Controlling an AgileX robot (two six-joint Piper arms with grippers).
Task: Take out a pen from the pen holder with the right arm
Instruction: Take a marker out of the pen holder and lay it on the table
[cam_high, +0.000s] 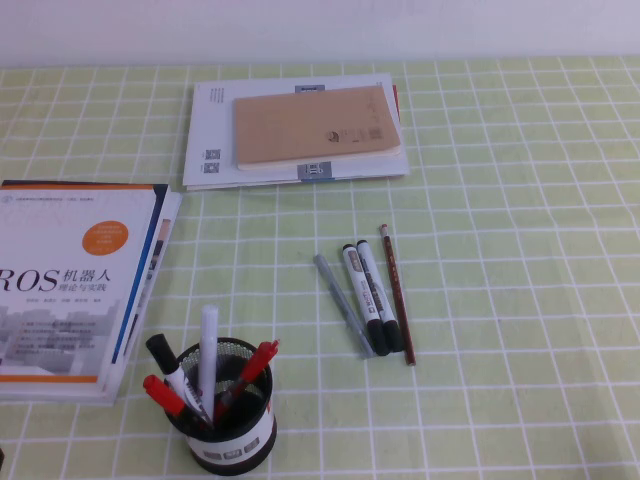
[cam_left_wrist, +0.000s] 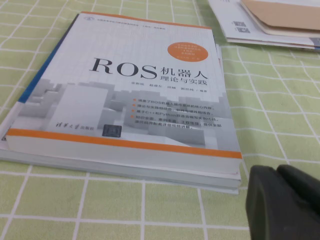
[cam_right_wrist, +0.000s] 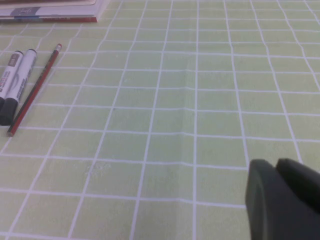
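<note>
Right end effector (cam_right_wrist: 282, 197), pressed together, hangs over bare tabletop (cam_right_wrist: 200, 100), well apart from the pen holder (cam_high: 235, 435) near the front edge, left of centre. Its crowded, leaning pens (cam_high: 208, 345) could make a pinch snag 2 or tip the holder. Left end effector (cam_left_wrist: 282, 200) hangs beside the book (cam_left_wrist: 150, 100); I cannot tell its state.

The table (cam_high: 520, 300) is covered by a matt green checked cloth, faintly creased. The pen holder (cam_high: 255, 395) is black metal mesh. The ROS book (cam_high: 60, 280) has a glossy paper cover, and the notebook (cam_high: 315, 125) is matt brown paper. The markers (cam_high: 365, 290) have smooth plastic barrels. The left gripper (cam_left_wrist: 274, 172) and right gripper (cam_right_wrist: 276, 164) look matt black.
</note>
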